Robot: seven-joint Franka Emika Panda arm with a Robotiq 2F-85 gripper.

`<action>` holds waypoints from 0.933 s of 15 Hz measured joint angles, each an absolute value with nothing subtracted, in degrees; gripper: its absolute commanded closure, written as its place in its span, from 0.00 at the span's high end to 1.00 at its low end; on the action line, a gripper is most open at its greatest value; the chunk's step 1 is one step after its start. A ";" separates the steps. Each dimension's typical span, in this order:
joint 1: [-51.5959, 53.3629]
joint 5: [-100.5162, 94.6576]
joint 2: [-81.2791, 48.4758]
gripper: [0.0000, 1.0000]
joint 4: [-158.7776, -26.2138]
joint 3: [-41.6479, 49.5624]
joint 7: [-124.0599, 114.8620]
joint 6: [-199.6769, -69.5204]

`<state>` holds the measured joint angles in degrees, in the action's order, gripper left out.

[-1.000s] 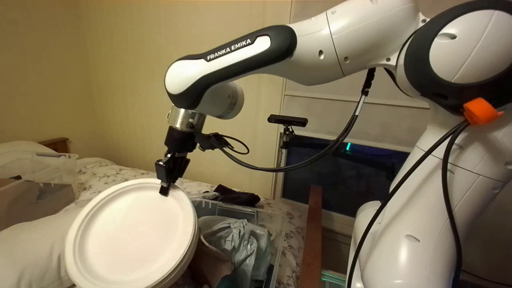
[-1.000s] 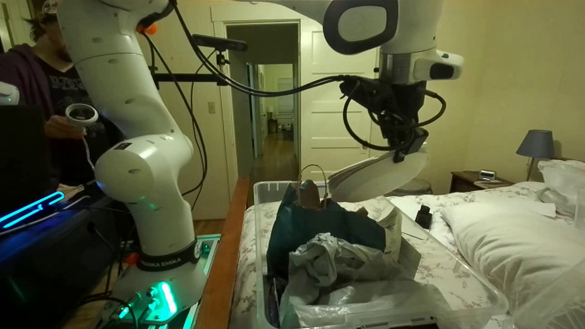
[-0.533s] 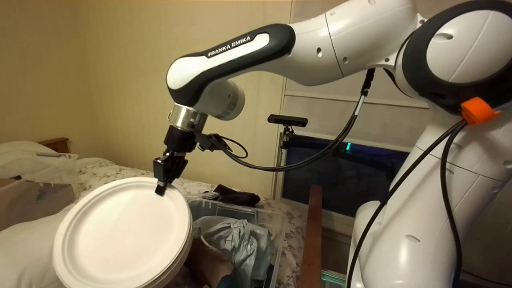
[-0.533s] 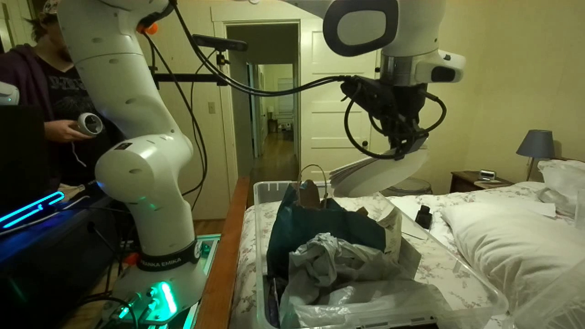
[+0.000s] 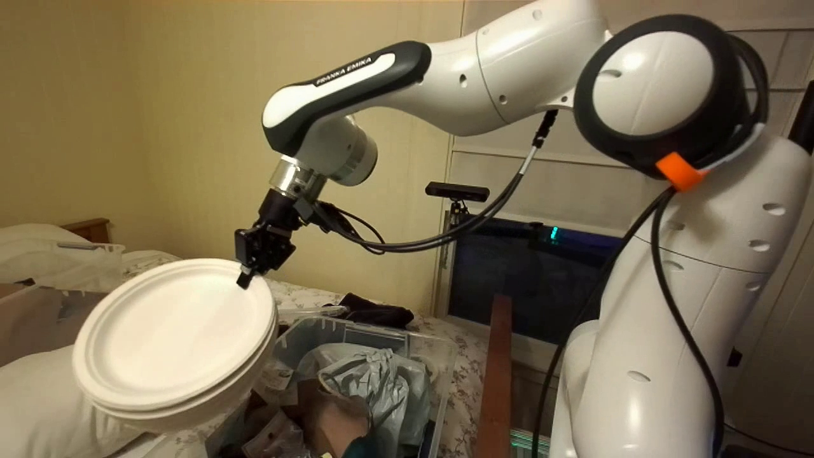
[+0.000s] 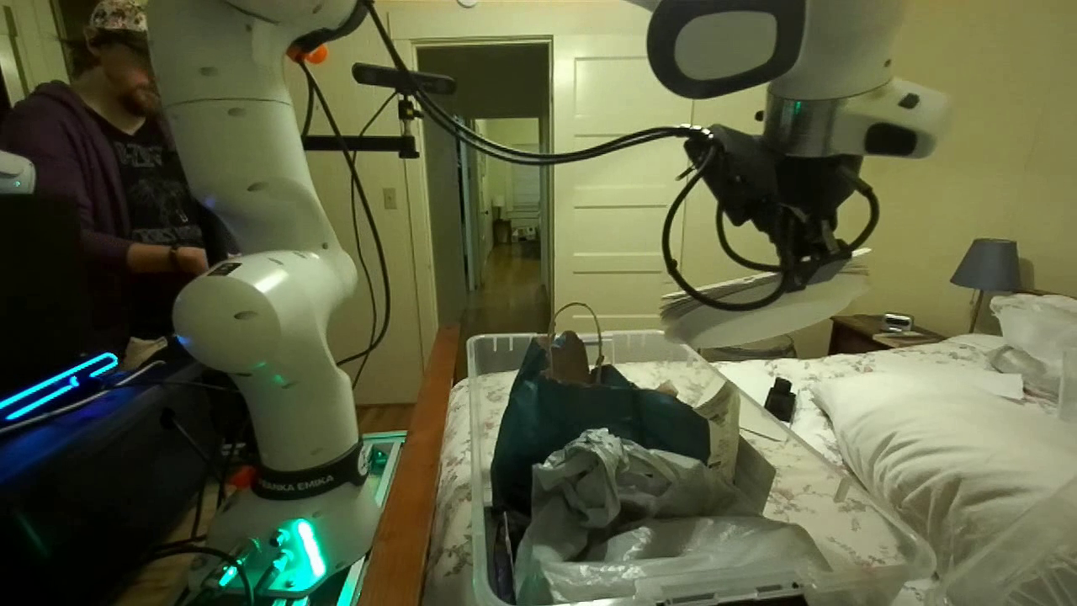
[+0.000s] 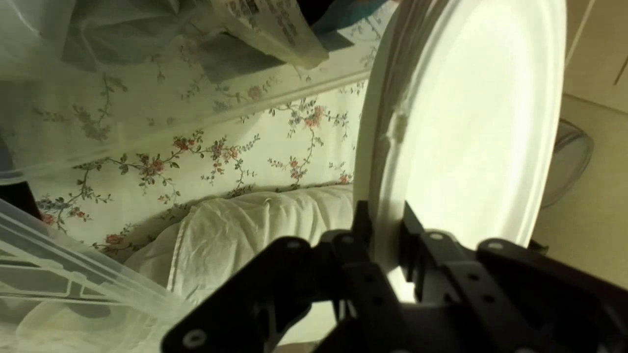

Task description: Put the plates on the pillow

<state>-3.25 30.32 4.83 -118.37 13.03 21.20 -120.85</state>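
Plates: white disposable ones in a stack, count unclear, held in the air by one edge and tilted, apart from the pillow.
Claw: grasping the stack at its rim, fingers on either face in the wrist view; whether every plate is caught between them cannot be told.
Pillow: white and wrinkled, lying near the bag-filled bin; in an exterior view the stack hides part of it, but no contact shows.
Steps done: picking up, judging by the stack hanging free in both exterior views.
Steps left: carrying the plates over the pillow, lowering them, probably levelling the tilt so they land flat, then letting go; the job looks roughly midway.
Bag-filled bin: clear plastic, lidless, holding a dark green paper bag with a thin handle, a crumpled grey plastic bag and a printed piece of packaging; more lies lower down, too jumbled to name.
Second bin: also clear plastic, behind the pillow in an exterior view; its contents show only as brown and grey shapes, too indistinct to identify.
Plates and bins: no plate shows inside either; whether the stack overhangs the bag-filled bin cannot be settled.
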 measured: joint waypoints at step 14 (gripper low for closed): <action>-9.60 45.20 -35.38 0.04 -77.86 7.09 -11.18 -133.98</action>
<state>-9.60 45.20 -35.38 -77.86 7.09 -11.18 -133.98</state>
